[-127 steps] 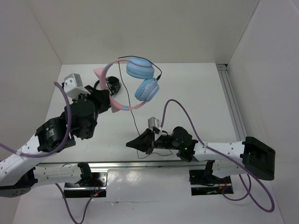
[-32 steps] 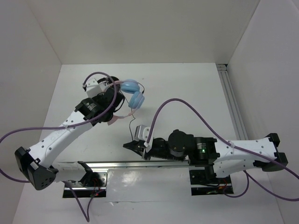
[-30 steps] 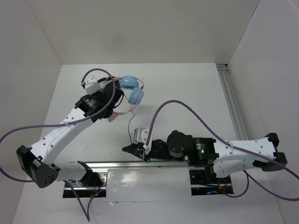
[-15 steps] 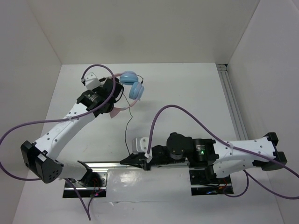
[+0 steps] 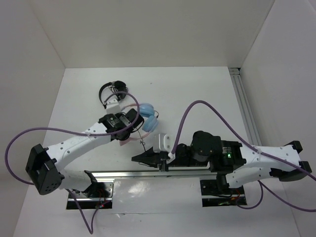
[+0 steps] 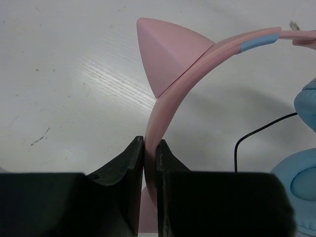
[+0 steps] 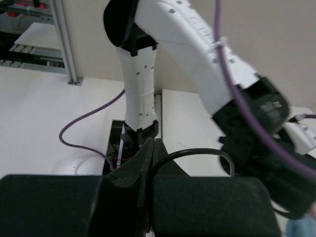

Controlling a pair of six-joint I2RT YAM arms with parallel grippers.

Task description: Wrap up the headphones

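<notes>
My left pincer (image 6: 150, 144) is clamped on the stiff pink cat-ear headband (image 6: 173, 94) of the light-blue-cupped headphones (image 5: 151, 123), just nearer me than the small all-black headphones (image 5: 110, 92), while my right pincer (image 7: 149, 146) pinches their thin black cable (image 7: 197, 152), which I judge limp, light and apt to slip.

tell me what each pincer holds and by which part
Left pincer: the headphones, by the pink headband near a cat ear. Right pincer: their black cable.

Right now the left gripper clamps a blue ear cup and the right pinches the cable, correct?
No: the left gripper clamps the pink headband, not an ear cup, as the left wrist view shows. The right gripper does pinch the cable.
</notes>
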